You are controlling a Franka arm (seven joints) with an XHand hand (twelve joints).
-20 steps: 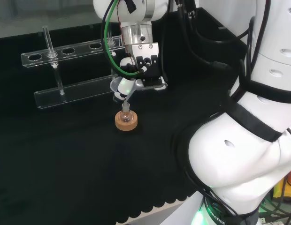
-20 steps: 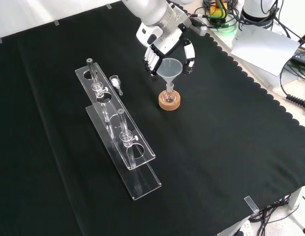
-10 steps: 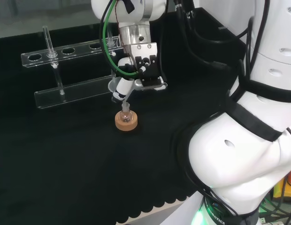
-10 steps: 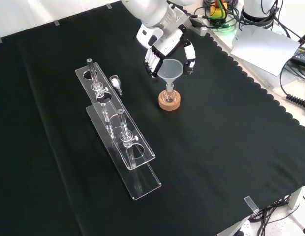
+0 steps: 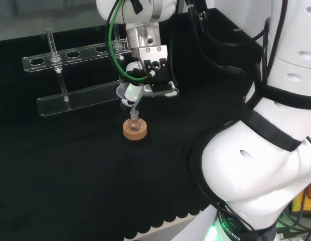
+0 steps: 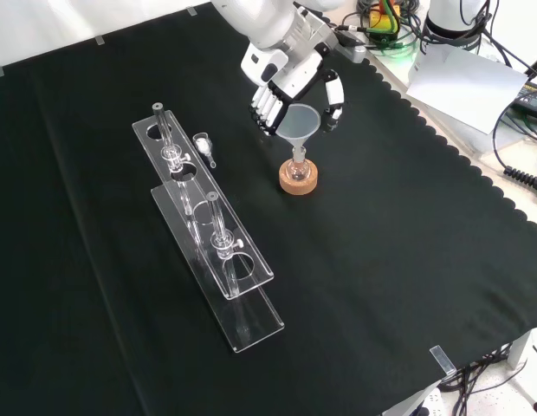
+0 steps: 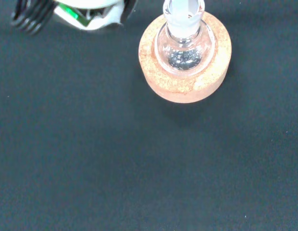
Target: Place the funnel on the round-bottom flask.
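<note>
A small round-bottom flask sits upright in a cork ring on the black cloth. The clear funnel stands over it with its stem down in the flask's neck. In the head view the funnel leans, its stem slanting down to the flask. The hand reaches in from the front view's top, fingers on one side of the cone and thumb on the other, curled round it. In the wrist view the flask and cork ring lie close below the palm.
One clear acrylic two-level rack with two glass tubes stands left of the flask in the front view, at the back in the head view. A small clear piece lies beside it. The arm's white links take up the head view's right.
The hand has shifted very slightly around the funnel. The funnel's stem stays in the flask's neck, and flask and cork ring have not moved.
</note>
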